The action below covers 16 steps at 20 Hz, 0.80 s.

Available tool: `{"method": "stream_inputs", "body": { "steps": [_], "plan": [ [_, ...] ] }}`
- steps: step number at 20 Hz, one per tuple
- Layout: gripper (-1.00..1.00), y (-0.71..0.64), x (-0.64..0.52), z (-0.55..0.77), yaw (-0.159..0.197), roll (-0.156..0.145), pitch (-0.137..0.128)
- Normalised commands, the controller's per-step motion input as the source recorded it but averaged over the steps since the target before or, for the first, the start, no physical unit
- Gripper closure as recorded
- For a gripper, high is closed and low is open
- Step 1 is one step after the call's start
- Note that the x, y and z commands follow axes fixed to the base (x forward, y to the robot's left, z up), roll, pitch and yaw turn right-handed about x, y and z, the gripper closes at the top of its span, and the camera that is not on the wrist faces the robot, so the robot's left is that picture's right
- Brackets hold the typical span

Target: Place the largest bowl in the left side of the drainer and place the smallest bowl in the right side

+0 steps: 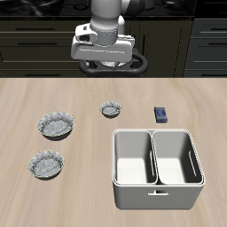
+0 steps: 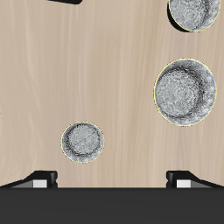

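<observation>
Three bowls, one drainer (image 1: 157,158)

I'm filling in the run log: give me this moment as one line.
gripper: open, empty, raised above table | largest bowl: on table | smallest bowl: on table | drainer: both compartments empty | step: none placed

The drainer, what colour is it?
Light grey all over; the drainer shows best in the exterior view.

simulated kitchen, dark cabinet drawers (image 1: 35,40), wooden counter (image 1: 53,93), dish drainer (image 1: 157,168)
</observation>
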Motion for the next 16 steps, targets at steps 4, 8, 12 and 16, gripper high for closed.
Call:
{"method": "stream_inputs", "body": {
  "steps": [4,8,12,16],
  "plan": [
    [-1.00,-0.13,0.19,-0.01,-0.008,0.000,0.008],
    [-1.00,-0.07,0.15,0.00,0.014,0.011,-0.003],
    [-1.00,-0.15,0.32,0.03,0.030,0.027,-0.012],
    [-1.00,-0.19,0.28,0.00,0.018,0.022,-0.004]
  ]
}}
